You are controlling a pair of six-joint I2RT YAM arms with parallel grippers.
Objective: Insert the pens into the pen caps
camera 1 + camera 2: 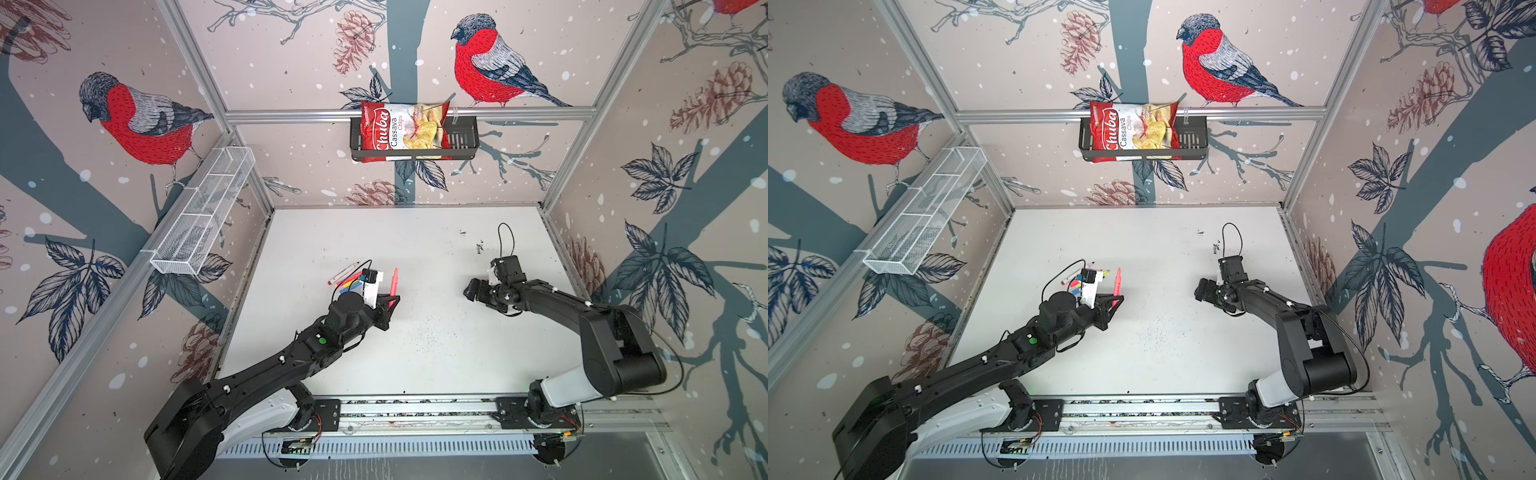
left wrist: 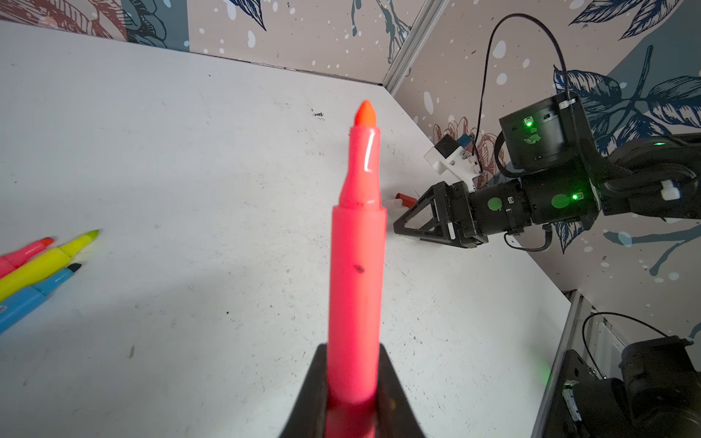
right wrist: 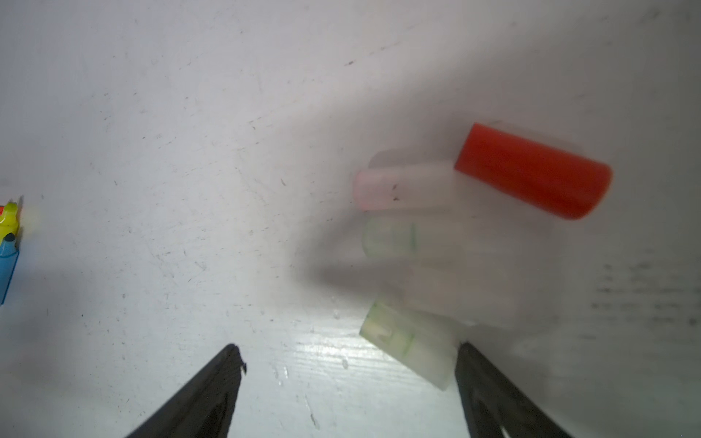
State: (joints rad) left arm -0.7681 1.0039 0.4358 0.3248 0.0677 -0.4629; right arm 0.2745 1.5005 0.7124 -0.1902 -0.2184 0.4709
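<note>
1. Tabletop: white and scuffed, with both arms reaching over it.
2. Left gripper: pinched tight on a pink pen, which is held above the table left of centre with its bare tip pointing away from the wrist.
3. Right gripper: spread wide and holding nothing, low over the pen caps.
4. Loose pens bunched beside the left wrist: second pink pen, yellow pen, blue pen, white-barrelled marker.
5. Caps clustered, several touching: translucent caps and a red cap. One translucent cap lies just beside a finger.
</note>
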